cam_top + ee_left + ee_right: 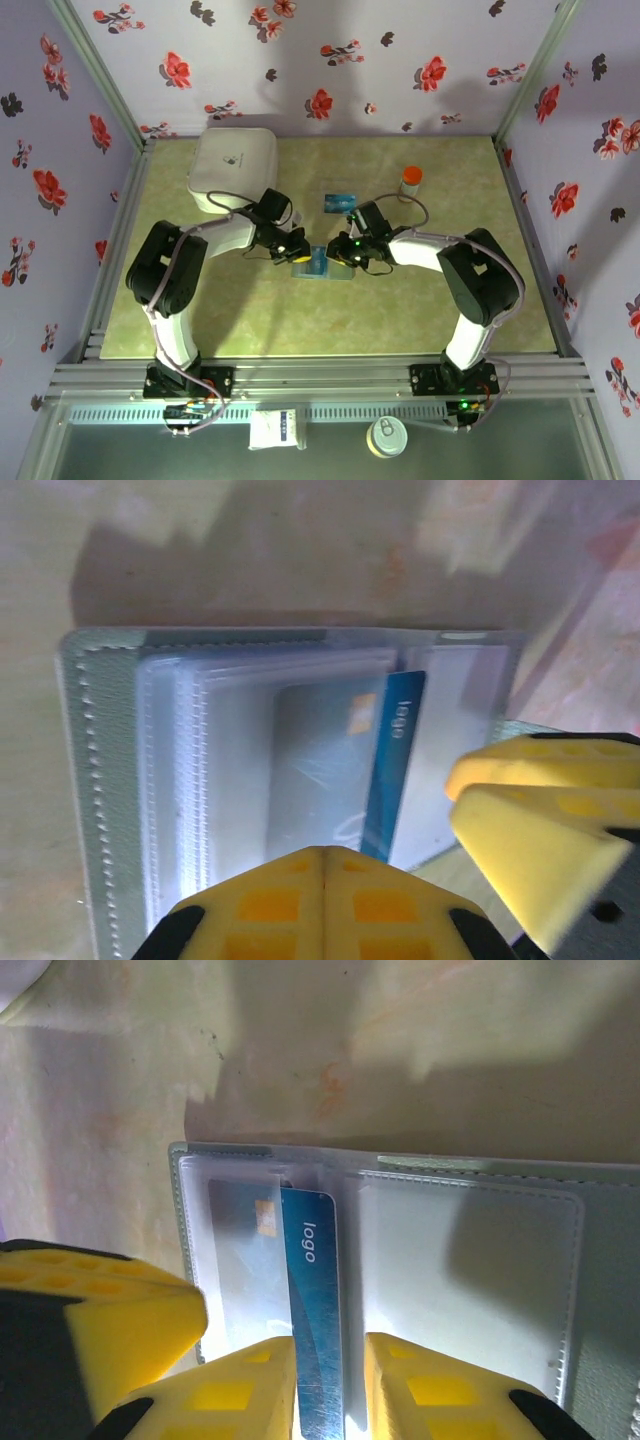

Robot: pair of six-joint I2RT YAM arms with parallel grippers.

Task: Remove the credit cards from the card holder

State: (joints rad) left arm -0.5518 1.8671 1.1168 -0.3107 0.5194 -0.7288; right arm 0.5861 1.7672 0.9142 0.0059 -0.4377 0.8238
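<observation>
credit card [310, 1260] between right gripper's open fingers

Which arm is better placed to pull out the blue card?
Right gripper: the blue credit card, partly out of its sleeve, sits between its fingers; the left gripper is shut over the card holder.

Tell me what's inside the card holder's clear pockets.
One blue card, chip end clouded under a frosted sleeve, printed end bare. The neighbouring pocket looks empty. Whatever lies in the sleeves stacked beneath is covered.
</observation>
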